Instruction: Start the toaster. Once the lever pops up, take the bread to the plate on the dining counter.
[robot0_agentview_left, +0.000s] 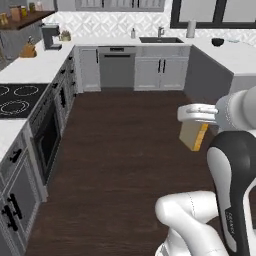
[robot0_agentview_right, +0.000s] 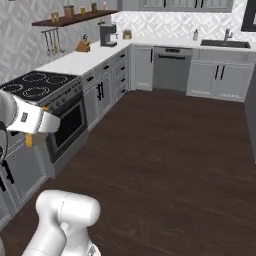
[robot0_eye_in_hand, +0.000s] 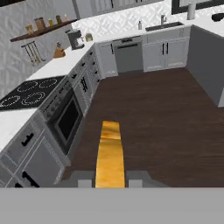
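My gripper (robot0_agentview_left: 196, 124) is shut on the bread (robot0_agentview_left: 194, 136), a tan slice with a golden-orange crust that hangs below the hand over the dark wood floor. The hand view looks along the bread's crust edge (robot0_eye_in_hand: 109, 153), which stands between my two fingertips (robot0_eye_in_hand: 87, 181). From the right base, a sliver of the bread's orange crust (robot0_agentview_right: 29, 140) peeks out under the white hand. The dining counter (robot0_agentview_left: 231, 59), white marble with a dark grey side, runs along the right. The toaster is out of view, and the plate is on the dining counter.
A black cooktop (robot0_agentview_left: 17, 97) and oven (robot0_agentview_left: 47, 140) line the left wall. A coffee machine (robot0_agentview_left: 50, 36) and a knife block (robot0_agentview_left: 28, 50) stand at the back left. The dishwasher (robot0_agentview_left: 116, 67) and sink (robot0_agentview_left: 161, 39) are at the back. A dark bowl (robot0_agentview_left: 217, 42) sits on the right counter.
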